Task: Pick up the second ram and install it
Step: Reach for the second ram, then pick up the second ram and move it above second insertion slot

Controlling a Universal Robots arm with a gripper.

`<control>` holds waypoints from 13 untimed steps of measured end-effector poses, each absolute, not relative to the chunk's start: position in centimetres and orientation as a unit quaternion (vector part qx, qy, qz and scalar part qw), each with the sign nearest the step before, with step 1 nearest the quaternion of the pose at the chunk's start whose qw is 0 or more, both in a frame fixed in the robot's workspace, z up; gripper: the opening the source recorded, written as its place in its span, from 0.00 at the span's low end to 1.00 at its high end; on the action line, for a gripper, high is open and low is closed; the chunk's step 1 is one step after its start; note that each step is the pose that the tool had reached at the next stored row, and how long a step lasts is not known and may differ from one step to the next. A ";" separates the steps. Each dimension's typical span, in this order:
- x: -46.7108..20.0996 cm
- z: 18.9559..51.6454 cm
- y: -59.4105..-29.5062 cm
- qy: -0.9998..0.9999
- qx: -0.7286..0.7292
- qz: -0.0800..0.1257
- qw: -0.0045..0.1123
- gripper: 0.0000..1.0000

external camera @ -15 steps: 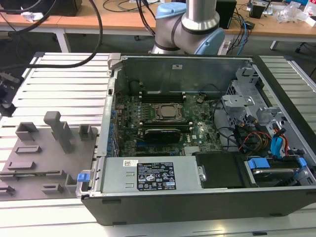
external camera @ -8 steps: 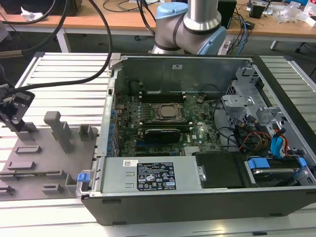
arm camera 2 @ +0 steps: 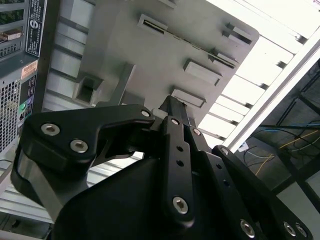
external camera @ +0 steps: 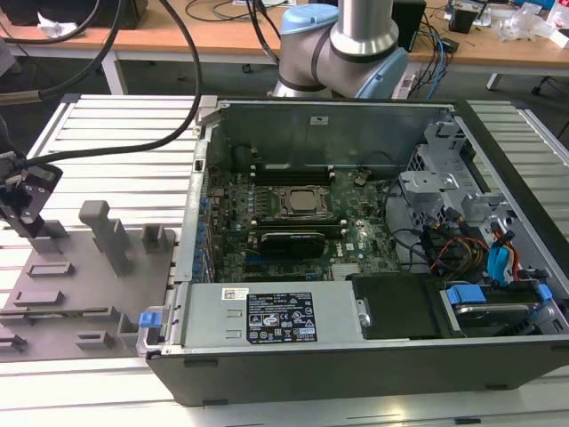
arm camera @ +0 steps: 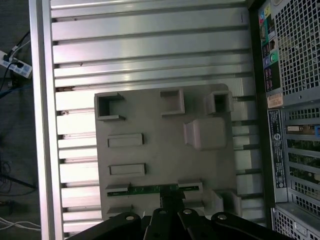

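The second ram (arm camera: 150,189) is a thin green stick lying in a long slot holder at one edge of the grey fixture plate (arm camera: 165,155). In the first wrist view my black gripper (arm camera: 170,199) points at the stick, right of its middle, with the fingers drawn together. From the exterior view the gripper (external camera: 36,229) hangs over the plate (external camera: 89,285) at the far left, above the holders, and nothing shows between its fingers. The second wrist view has the same fingers (arm camera 2: 172,107) shut, over a grey holder on the plate.
The open computer case (external camera: 356,356) lies at the exterior view's right of the plate, with the processor socket (external camera: 302,200) between black memory slots (external camera: 293,173). Tall grey blocks (external camera: 107,233) stand on the plate. Thick black cables (external camera: 116,147) trail to the gripper over the slatted table.
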State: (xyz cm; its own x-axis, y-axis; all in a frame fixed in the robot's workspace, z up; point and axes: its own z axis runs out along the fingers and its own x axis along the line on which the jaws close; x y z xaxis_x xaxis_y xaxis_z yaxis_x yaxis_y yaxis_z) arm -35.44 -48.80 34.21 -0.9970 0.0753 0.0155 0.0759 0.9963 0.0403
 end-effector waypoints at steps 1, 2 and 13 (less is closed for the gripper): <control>-35.4 34.2 -48.8 -0.999 -0.038 -0.020 0.007 0.11; -35.4 34.2 -48.8 -0.999 -0.038 -0.020 0.007 0.11; -35.4 34.2 -48.8 -0.999 0.038 -0.020 0.009 0.11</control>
State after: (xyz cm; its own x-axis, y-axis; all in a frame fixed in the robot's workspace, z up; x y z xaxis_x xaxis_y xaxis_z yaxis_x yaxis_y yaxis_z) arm -35.44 -48.82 34.21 -0.9969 -0.0766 0.0155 -0.0759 0.9963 0.0401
